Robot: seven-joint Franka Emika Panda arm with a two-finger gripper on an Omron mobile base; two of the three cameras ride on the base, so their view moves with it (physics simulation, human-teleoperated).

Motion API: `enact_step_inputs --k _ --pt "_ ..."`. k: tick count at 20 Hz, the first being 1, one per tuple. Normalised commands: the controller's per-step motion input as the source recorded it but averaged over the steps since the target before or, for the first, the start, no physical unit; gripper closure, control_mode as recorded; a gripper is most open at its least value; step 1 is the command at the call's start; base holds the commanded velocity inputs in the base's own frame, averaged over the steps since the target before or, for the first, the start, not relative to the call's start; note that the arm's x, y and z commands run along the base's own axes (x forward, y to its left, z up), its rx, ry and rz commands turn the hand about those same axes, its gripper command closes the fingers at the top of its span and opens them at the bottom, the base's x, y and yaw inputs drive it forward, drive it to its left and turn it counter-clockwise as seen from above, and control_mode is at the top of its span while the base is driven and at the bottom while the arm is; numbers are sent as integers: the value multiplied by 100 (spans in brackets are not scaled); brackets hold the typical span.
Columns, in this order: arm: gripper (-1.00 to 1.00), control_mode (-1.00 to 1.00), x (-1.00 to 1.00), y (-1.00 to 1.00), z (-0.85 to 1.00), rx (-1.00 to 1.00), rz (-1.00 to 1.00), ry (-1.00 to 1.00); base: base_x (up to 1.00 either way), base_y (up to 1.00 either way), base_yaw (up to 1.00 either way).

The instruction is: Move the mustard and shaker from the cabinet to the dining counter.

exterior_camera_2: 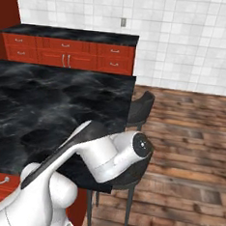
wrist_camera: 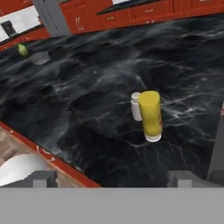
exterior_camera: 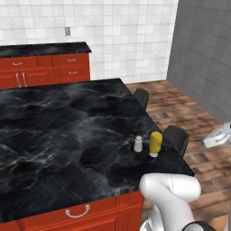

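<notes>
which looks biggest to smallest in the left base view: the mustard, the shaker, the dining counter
1. dining counter, by far the largest
2. mustard
3. shaker, the shortest; it stands right beside the mustard, so nearness to the camera hardly matters

The island's black white-veined marble top (exterior_camera: 67,131) looked polished and faintly glossy. The small yellow squeeze bottle (exterior_camera: 155,143) looked like smooth matt plastic, as did the tiny pale cylindrical shaker (exterior_camera: 138,144). The red drawer fronts (exterior_camera: 90,214) looked painted, with a silvery metal handle (exterior_camera: 77,211).
</notes>
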Motion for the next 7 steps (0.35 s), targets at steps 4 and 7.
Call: enact_step_inputs --k 4,7 --pt "-100 -100 -43 22 49 -12 -1 3 0 0 0" --pt "-100 -100 -39 32 39 -20 -7 1 0 0 0"
